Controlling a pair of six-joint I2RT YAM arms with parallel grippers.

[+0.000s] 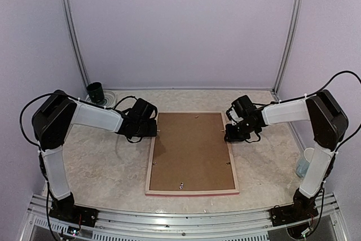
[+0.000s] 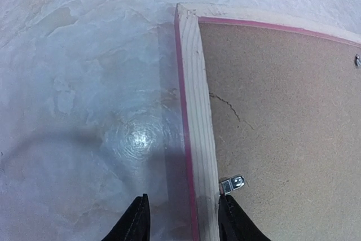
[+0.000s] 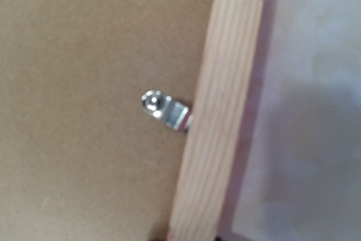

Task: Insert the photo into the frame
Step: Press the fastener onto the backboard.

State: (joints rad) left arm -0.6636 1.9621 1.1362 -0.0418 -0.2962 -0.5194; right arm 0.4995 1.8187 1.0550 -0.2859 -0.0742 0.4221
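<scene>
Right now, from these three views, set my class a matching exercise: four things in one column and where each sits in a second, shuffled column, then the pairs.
Things
1. brown backing board
2. frame
3. dark cup
4. pale cup

Places
A. back left corner of the table
B. by the table's right edge
C. face down in the middle of the table, pale wood back up
D. lying inside the frame, small metal clips at its edge

Pairs: 1-D, 2-C, 3-A, 4-B
</scene>
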